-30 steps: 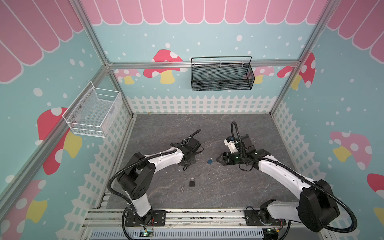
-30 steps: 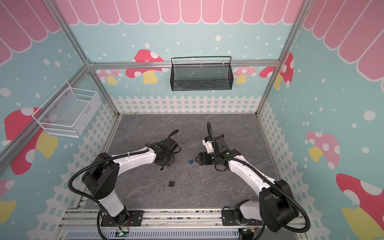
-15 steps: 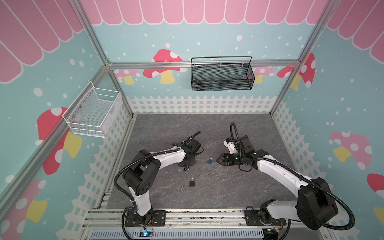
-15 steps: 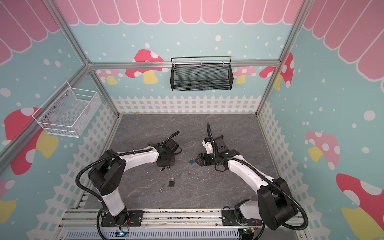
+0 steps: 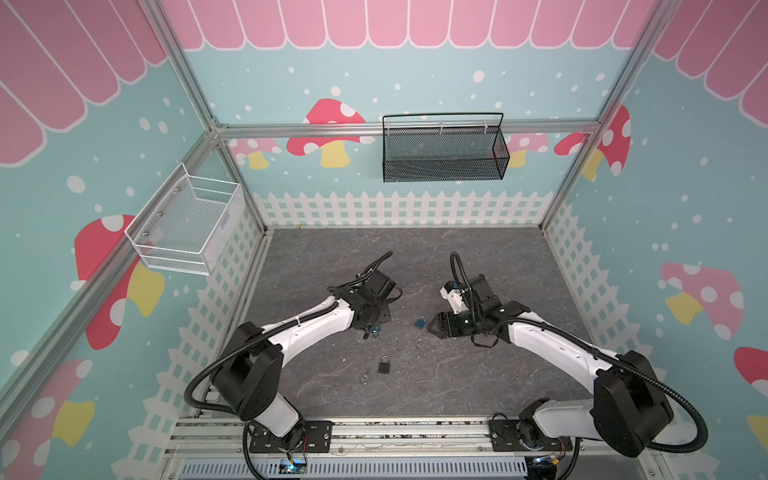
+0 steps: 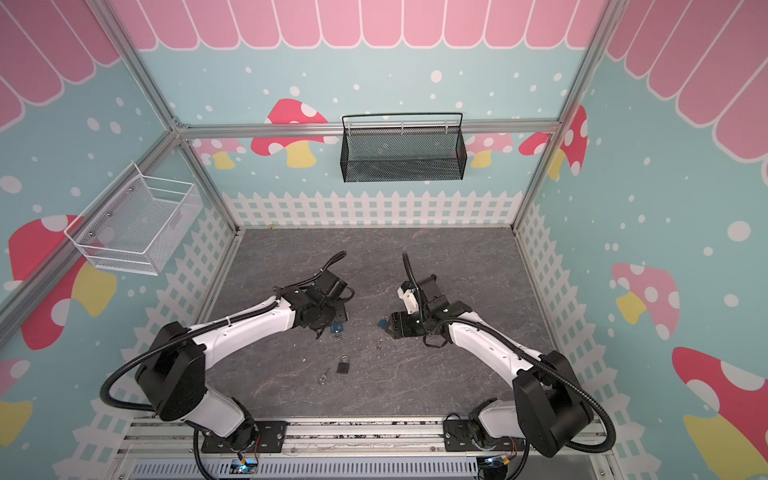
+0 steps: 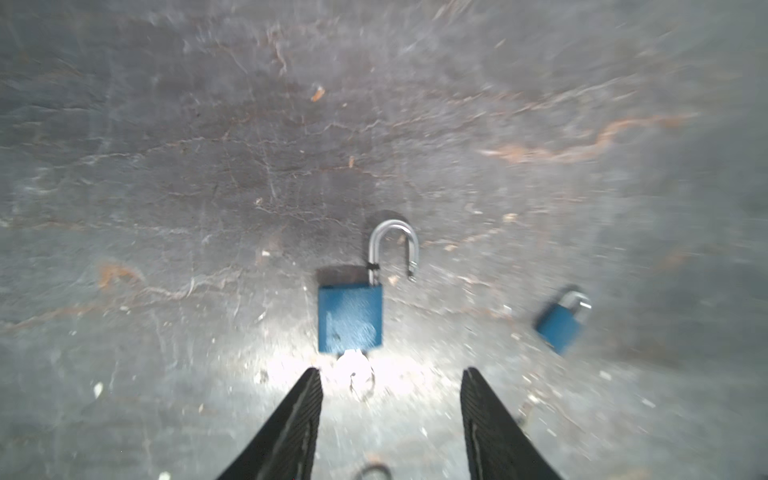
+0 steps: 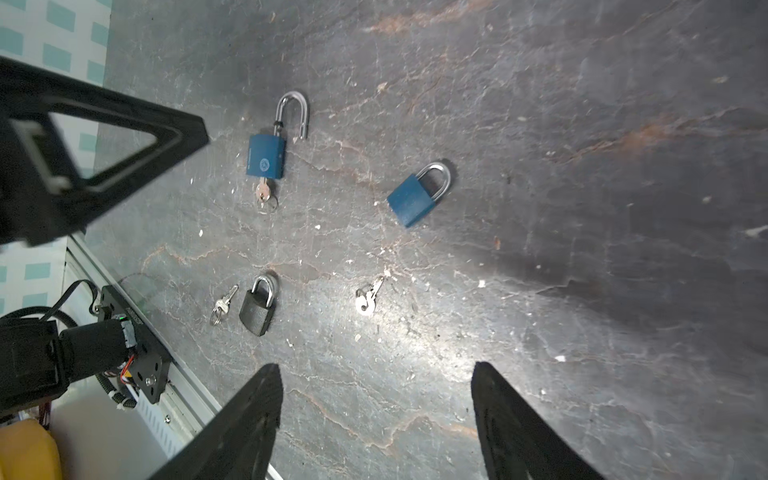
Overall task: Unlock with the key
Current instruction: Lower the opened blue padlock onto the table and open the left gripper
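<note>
A blue padlock (image 7: 350,318) lies flat on the dark floor with its shackle (image 7: 392,245) sprung open. A silver key (image 7: 353,365) on a ring sticks out of its base. My left gripper (image 7: 392,374) is open just behind that key, with nothing between its fingers. In both top views this padlock (image 5: 376,329) (image 6: 337,329) shows at the left gripper's tip. The right wrist view shows the same padlock (image 8: 266,156) and key (image 8: 262,192). My right gripper (image 8: 376,370) is open and empty, apart from everything.
A second blue padlock (image 8: 413,199) (image 5: 420,322), shackle closed, lies near the right gripper (image 5: 430,326). Nearer the front lie a black padlock (image 8: 257,309) (image 5: 384,365), a key ring (image 8: 222,305) beside it and a loose key (image 8: 368,297). Wire baskets (image 5: 442,149) (image 5: 187,226) hang on the walls.
My left gripper's jaws have spread apart and let go of the key. The right arm has moved a little.
</note>
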### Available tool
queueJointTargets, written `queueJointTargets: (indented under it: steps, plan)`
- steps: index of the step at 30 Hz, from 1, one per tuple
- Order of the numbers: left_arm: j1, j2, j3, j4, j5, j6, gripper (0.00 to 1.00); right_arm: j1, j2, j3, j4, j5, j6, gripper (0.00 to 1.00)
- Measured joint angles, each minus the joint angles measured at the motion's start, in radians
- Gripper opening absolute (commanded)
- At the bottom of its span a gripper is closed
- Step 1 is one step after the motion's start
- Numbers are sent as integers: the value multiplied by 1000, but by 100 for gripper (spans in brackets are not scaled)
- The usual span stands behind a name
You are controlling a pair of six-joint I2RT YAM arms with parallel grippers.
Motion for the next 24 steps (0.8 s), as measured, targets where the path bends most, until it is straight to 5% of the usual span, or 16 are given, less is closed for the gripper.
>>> queueJointTargets:
  steps: [7, 24]
  plan:
    - [-77, -173, -98, 61, 1, -58, 55, 93, 40, -58, 44, 4, 74, 72]
    - [-81, -419, -316, 200, -13, -161, 55, 201, 166, -52, 137, 118, 198, 65]
